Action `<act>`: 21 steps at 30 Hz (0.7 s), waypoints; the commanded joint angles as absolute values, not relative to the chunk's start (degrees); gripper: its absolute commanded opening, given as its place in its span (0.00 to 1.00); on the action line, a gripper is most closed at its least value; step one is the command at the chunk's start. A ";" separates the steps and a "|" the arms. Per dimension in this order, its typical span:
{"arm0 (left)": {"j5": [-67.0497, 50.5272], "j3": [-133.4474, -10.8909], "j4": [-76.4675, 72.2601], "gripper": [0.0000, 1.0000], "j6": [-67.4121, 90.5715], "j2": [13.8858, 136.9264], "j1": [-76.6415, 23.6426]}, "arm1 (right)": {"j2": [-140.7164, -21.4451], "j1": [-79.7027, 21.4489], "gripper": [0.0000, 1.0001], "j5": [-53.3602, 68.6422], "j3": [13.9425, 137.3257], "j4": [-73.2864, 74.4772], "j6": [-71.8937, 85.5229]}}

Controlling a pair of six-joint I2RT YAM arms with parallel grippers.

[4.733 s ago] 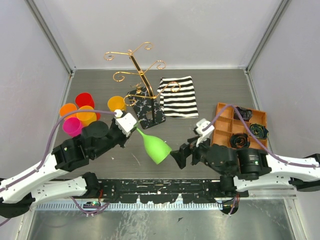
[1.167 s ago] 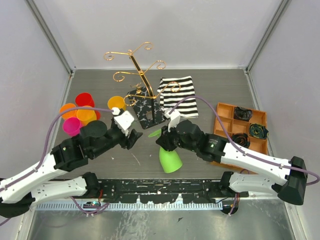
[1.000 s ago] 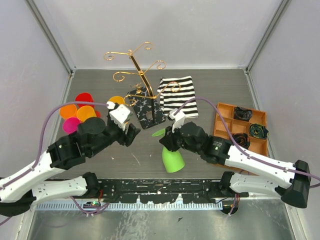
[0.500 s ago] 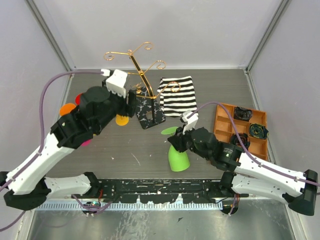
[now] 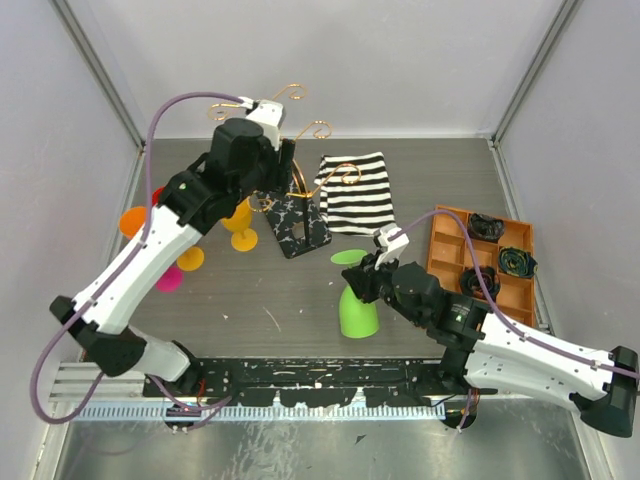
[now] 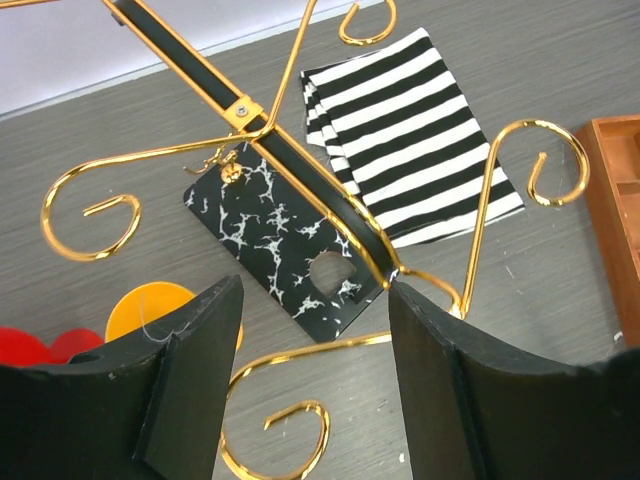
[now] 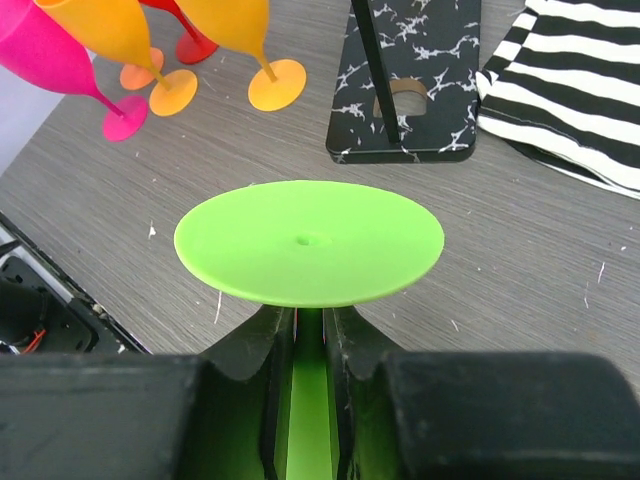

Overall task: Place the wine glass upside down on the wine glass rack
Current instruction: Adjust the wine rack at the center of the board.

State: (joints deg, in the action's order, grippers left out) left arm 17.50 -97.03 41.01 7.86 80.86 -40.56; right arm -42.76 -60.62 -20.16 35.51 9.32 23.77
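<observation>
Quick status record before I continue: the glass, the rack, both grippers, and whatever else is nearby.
glass: green wine glass, inverted, foot up and bowl down
rack: wine glass rack, upright, no glass hanging on it
right gripper: shut on the glass's stem, just under the foot
left gripper: open, high over the rack, holding nothing
nearby: striped cloth right of the rack's base; orange tray at far right; spare glasses left of the rack
task state: glass not yet on the rack

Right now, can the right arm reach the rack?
Probably yes: only table lies between the right gripper, shut on the glass, and the rack. But the open left gripper hangs among the rack's arms, crowding it.
</observation>
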 commanded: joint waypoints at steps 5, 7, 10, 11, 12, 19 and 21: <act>23.53 -105.31 41.54 0.69 15.42 89.54 -40.17 | -41.34 -60.54 0.01 -22.26 34.22 5.45 26.32; 25.01 -106.46 41.91 0.72 16.83 90.66 -40.16 | -40.74 -60.44 0.01 -22.27 34.00 5.58 26.47; 26.17 -106.90 42.03 0.76 18.54 91.73 -40.12 | -40.14 -60.53 0.01 -22.53 33.75 6.12 26.72; 26.37 -106.93 42.30 0.77 18.93 92.06 -40.16 | -40.04 -60.50 0.01 -22.65 33.68 6.28 26.85; 26.87 -106.96 42.54 0.78 19.47 92.42 -40.17 | -39.95 -60.52 0.01 -22.66 33.74 6.51 26.97; 30.51 -110.19 45.54 0.79 23.72 96.39 -40.17 | -39.63 -60.53 0.01 -22.90 33.25 6.60 27.72; 30.64 -112.99 47.85 0.79 25.00 98.64 -40.17 | -39.79 -60.47 0.01 -22.89 33.03 6.62 27.85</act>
